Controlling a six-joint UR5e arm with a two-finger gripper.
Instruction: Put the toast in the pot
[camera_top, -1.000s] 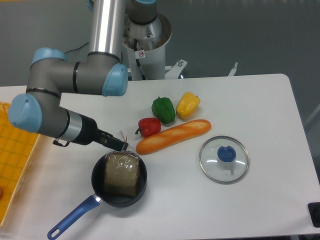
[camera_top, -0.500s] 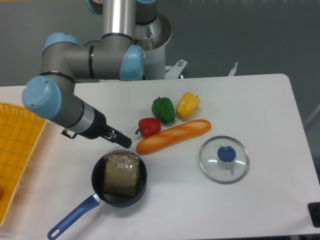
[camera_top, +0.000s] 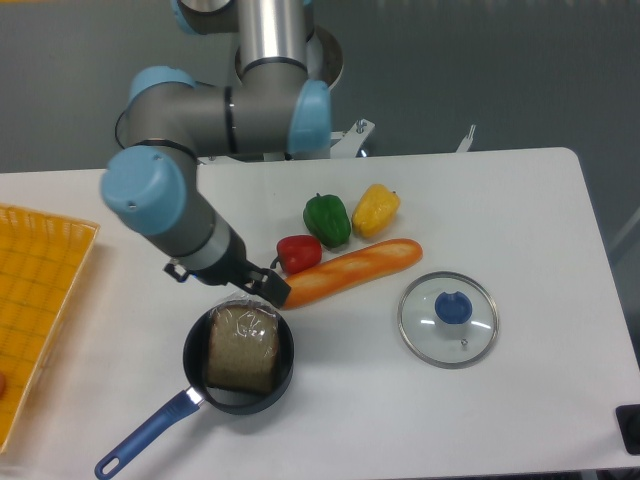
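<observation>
The toast (camera_top: 242, 348), a speckled brown slice in clear plastic, lies inside the black pot (camera_top: 282, 373), which has a long blue handle (camera_top: 146, 434) pointing to the lower left. My gripper (camera_top: 268, 288) hangs well above the pot's far rim, next to the left end of the baguette. It holds nothing. Its fingers are small and dark here, and I cannot tell whether they are open or shut.
An orange baguette (camera_top: 350, 270) lies right of the gripper, with a red pepper (camera_top: 298, 251), green pepper (camera_top: 327, 219) and yellow pepper (camera_top: 375, 209) behind it. A glass lid with a blue knob (camera_top: 448, 318) lies to the right. A yellow tray (camera_top: 35, 300) sits at the left edge.
The arm has swung to the right and the gripper has moved right along the pot's far rim towards the baguette. The toast stays in the pot.
</observation>
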